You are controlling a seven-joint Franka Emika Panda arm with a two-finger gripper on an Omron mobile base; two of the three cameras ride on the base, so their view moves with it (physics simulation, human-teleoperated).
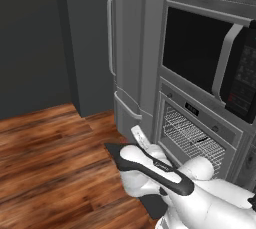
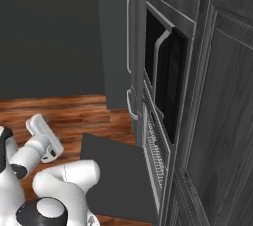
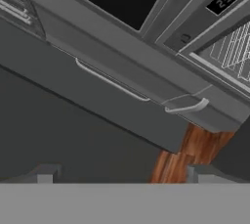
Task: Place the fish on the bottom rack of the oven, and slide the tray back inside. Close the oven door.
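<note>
Wood plank floor [image 1: 45,148] and dark grey cabinetry frame the scene; the oven [image 1: 200,133] sits built into the wall column below the black-windowed microwave [image 1: 210,58]. Its oven door [image 2: 118,178] is dropped flat, open, and inside the cavity I see the bottom rack [image 1: 192,140], a silver wire grid that appears to be pushed in. A thin dark sliver lying on the grid toward its right side looks like the fish [image 1: 200,140], though it is too small for me to be sure. The gripper [image 2: 43,138] hangs low over the floor, left of the door's outer edge, well apart from it; in the hand view the two finger tips [image 3: 45,174] stand wide apart with nothing between them. My judgement: the door is a stiff, hinged, fairly heavy panel, smooth on its face, so pushing up from under its outer edge or hooking the bar handle should handle best. The rack is light, rigid and see-through, easy to snag.
</note>
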